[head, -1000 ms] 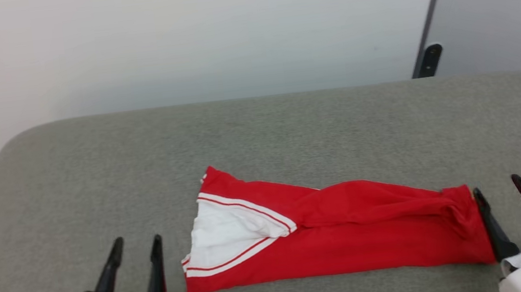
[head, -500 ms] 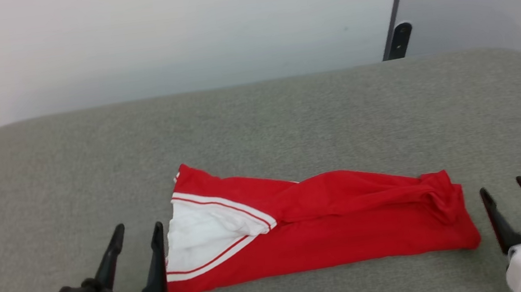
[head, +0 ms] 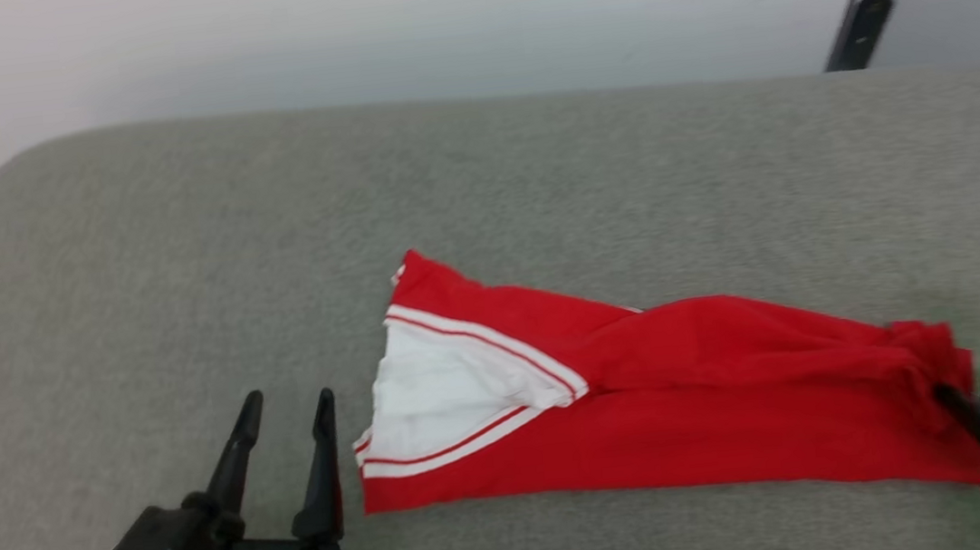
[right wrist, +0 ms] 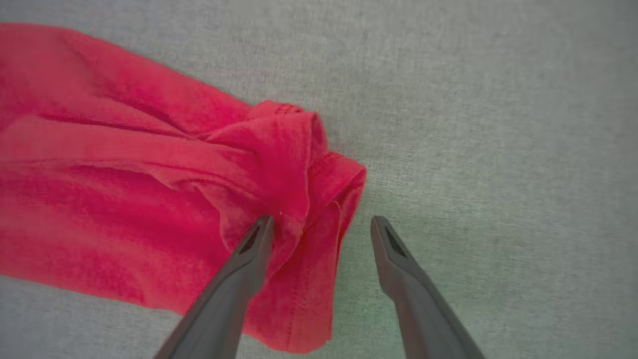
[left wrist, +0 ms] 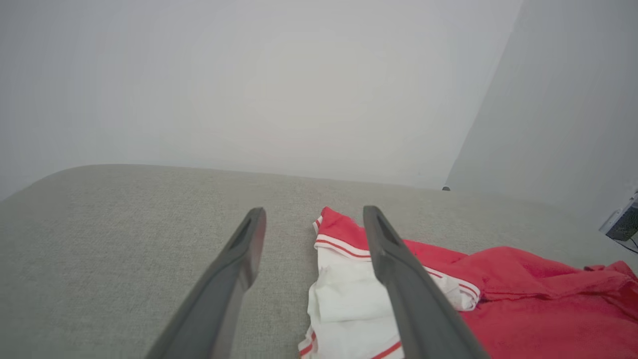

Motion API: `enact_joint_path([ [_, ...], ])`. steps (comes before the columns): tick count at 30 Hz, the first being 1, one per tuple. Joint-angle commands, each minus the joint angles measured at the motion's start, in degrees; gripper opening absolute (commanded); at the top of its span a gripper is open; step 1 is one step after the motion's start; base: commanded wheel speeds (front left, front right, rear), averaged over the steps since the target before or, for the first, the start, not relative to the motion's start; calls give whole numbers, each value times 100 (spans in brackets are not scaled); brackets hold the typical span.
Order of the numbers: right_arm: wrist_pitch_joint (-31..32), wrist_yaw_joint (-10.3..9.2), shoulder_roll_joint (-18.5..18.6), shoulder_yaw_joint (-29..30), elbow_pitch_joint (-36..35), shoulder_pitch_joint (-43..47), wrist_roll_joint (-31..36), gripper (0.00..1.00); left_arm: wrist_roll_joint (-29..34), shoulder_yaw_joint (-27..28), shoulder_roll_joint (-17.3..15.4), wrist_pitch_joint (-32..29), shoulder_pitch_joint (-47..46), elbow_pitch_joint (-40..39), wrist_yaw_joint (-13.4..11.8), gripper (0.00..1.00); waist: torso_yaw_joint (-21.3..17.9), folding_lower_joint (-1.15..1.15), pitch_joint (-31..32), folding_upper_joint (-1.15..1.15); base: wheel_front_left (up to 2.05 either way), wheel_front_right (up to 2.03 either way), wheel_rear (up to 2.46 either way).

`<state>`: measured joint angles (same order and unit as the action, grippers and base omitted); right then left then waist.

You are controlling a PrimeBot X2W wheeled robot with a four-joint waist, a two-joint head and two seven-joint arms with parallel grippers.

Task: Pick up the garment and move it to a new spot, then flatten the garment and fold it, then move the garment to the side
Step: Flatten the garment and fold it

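The garment (head: pixel 668 411) lies as a long red strip across the lower middle of the head view on the grey cloth-covered tabletop (head: pixel 178 253), its white sleeve end (head: pixel 448 398) at the left of the strip and its bunched red hem (right wrist: pixel 319 149) at the right. The whole head view has swung since a second ago, so the strip's shift across the frame is the camera's doing; its shape and creases look the same. The real change is at the right edge of the frame. The right pincer (right wrist: pixel 323 222) stood just beyond the hem with both fingers pointing up the frame, and it has now turned in over that end. In its wrist view the fingers are apart and astride the hem's edge, the left one over the crumpled red cloth and the right one over bare tabletop just beside it, with nothing clamped. Whether the tips already press down I cannot tell. The left pincer (head: pixel 288 401), at the lower left of the head view, keeps its place just beside the sleeve end, fingers apart and holding nothing. Judging by this, folding is well along, and the right arm seems to be lining up a grasp on the hem, either for another fold or to carry the garment aside
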<state>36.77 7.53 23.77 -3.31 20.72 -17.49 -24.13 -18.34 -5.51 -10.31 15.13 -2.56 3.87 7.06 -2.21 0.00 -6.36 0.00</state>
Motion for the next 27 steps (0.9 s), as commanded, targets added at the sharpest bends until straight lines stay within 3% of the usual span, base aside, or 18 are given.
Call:
enact_joint_path([
  [1, 264, -8, -27, 51, 57, -104, -40, 100, -5, -12, -2, -3, -74, 41, 9, 100, 283, 0, -256, 0, 0, 0, 0],
  [8, 1433, -8, -218, 172, 436, -456, 95, 100, -41, -138, 79, -3, -326, 179, 35, 100, 544, 0, -596, 0, 0, 0, 0],
  [15, 1856, -10, -566, 479, 1041, -741, 598, 100, -54, -254, 181, -4, -594, 297, 37, 100, 684, 0, -801, 0, 0, 0, 0],
  [16, 1853, -10, -611, 498, 1078, -774, 651, 54, -73, -259, 199, -4, -626, 319, 39, 100, 698, 0, -814, 0, 0, 0, 0],
  [17, 1849, -10, -646, 511, 1108, -804, 672, 0, -79, -255, 204, -3, -654, 335, 41, 100, 709, 0, -821, 0, 0, 0, 0],
  [22, 1830, -10, -573, 670, 1129, -778, 682, 0, -124, -185, 217, -3, -657, 400, 46, 100, 696, 0, -798, 0, 0, 0, 0],
  [27, 1648, -31, -206, 952, 1089, -809, 809, 0, -150, -68, 175, -3, -595, 411, 45, 100, 633, 0, -734, 0, 0, 0, 0],
])
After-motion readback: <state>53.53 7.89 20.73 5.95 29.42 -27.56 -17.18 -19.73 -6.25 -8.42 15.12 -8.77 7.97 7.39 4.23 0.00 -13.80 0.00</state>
